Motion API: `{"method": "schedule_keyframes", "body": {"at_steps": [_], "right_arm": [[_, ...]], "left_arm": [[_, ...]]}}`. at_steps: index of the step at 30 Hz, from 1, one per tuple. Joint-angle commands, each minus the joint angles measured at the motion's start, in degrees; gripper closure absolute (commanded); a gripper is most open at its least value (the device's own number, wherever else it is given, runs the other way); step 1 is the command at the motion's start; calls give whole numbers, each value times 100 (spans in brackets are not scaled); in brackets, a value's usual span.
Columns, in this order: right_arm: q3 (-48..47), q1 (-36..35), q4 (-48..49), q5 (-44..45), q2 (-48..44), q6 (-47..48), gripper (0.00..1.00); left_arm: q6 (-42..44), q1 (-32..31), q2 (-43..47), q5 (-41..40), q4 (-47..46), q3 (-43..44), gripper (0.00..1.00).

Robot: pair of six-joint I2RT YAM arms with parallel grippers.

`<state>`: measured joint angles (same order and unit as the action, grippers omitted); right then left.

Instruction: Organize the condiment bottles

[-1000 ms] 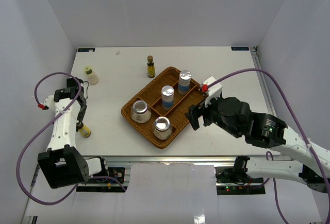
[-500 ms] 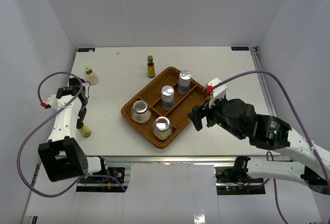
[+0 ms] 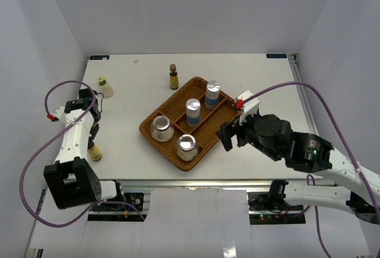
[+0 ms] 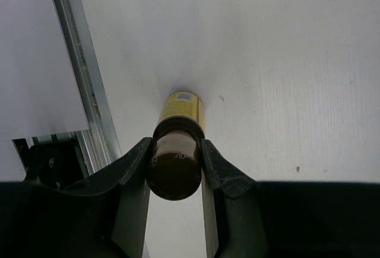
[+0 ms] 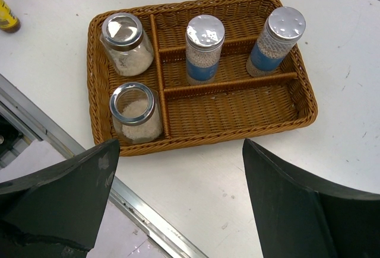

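Left fingers (image 4: 132, 172) pinch the yellow-labelled dark-capped bottle (image 4: 177, 145) on the table (image 4: 267, 62).

White table (image 3: 261, 74), woven tray (image 3: 211, 130) at centre, amber bottle (image 3: 173, 77) behind it, yellow-capped bottle (image 3: 104, 86) far left

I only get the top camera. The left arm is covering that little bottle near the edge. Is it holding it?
Observer: Yes. The left wrist view shows the left gripper shut on the bottle, one finger on each side of its dark cap.
Operator: What's inside the jars with shiny lids?
Observer: The right wrist view sees through their glass sides: both jars have white powder in them.
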<state>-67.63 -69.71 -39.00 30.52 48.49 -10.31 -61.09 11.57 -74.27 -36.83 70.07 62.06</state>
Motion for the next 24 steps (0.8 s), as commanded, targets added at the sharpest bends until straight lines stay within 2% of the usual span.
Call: {"method": "schedule_keyframes", "body": {"at_steps": [1, 3, 7, 9, 11, 13, 16, 19, 24], "right_arm": [[8, 12, 322, 104, -8, -14, 10], [21, 19, 355, 71, 18, -7, 10], [12, 17, 368, 91, 66, 1, 10], [-34, 10, 375, 118, 67, 38, 10], [-77, 19, 366, 154, 43, 74, 10], [-101, 18, 358, 236, -1, 95, 10], [-94, 10, 358, 320, -54, 125, 10], [-78, 13, 369, 396, -100, 151, 10], [-60, 18, 353, 578, -163, 121, 10]], "left_arm": [[1725, -46, 580, 81, -634, 547, 100], [2407, -66, 906, 380, -1123, 658, 100], [3650, -76, 1350, 2252, -1960, 929, 100], [3946, -79, 1344, 3073, -2019, 1198, 100], [4033, -119, 976, 3701, -1935, 1641, 100], [4016, -384, 583, 4038, -1721, 2009, 100], [4001, -1082, -18, 3828, -1681, 2443, 100], [3988, -2057, -480, 3390, -1693, 3062, 100], [4159, -3095, -1552, 3090, -1638, 4216, 100]]}}
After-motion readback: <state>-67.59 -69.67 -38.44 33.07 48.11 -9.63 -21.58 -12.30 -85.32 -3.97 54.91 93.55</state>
